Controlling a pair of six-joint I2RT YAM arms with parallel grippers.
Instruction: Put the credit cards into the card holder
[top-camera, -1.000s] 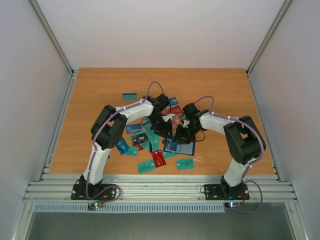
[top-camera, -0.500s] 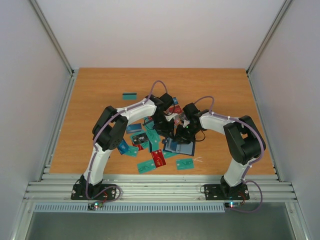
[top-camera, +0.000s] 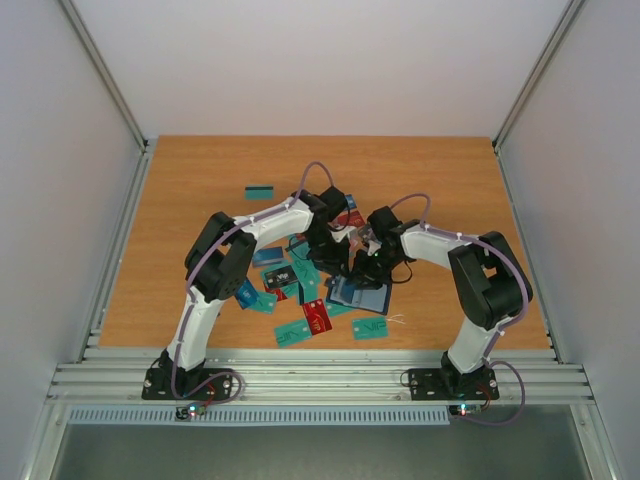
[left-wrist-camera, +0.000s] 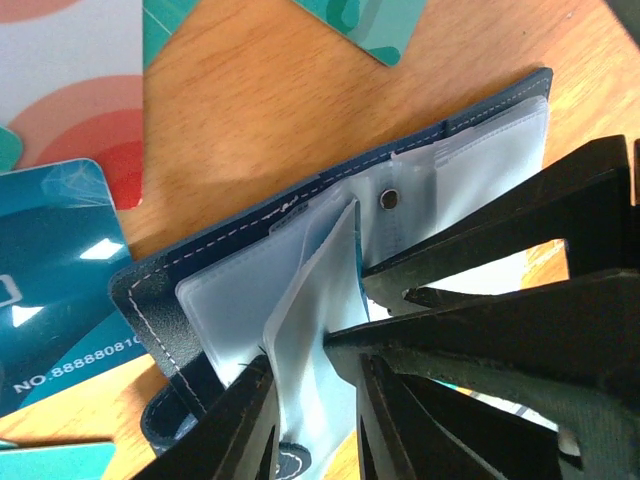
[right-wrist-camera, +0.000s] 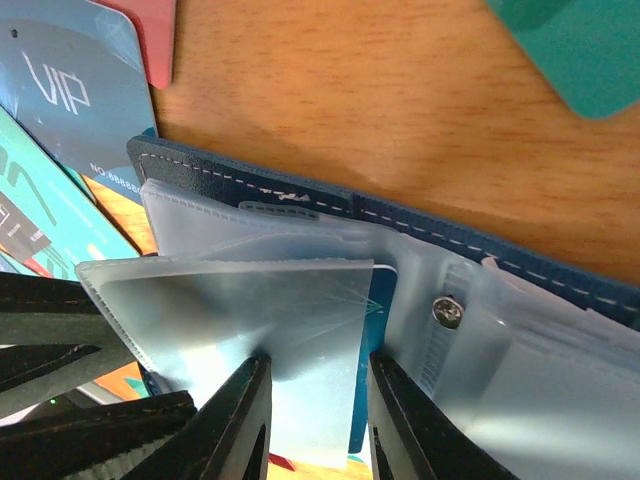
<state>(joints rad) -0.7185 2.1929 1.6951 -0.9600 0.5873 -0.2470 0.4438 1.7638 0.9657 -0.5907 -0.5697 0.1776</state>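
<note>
The card holder (top-camera: 366, 296) lies open on the table, navy cover (left-wrist-camera: 215, 255) down and clear plastic sleeves up. Both grippers meet over it. My left gripper (top-camera: 338, 262) has its jaws a little apart around an upturned sleeve (left-wrist-camera: 315, 300). My right gripper (top-camera: 362, 262) has its jaws apart too, with a raised sleeve (right-wrist-camera: 250, 310) between them. A blue card (right-wrist-camera: 378, 340) sits edge-on among the sleeves beside the right finger. Several credit cards lie around: a red one (top-camera: 316, 316), teal ones (top-camera: 370, 328) (top-camera: 292, 332) and a blue VIP card (right-wrist-camera: 70, 90).
A lone teal card (top-camera: 260, 191) lies farther back on the left. Cards crowd the wood left of the holder, including a blue one (left-wrist-camera: 50, 280) and a white-and-red one (left-wrist-camera: 70, 80). Metal rails and white walls border the table.
My left gripper was already at the card holder beside the right gripper, and has shifted only slightly there. The right arm has barely moved.
</note>
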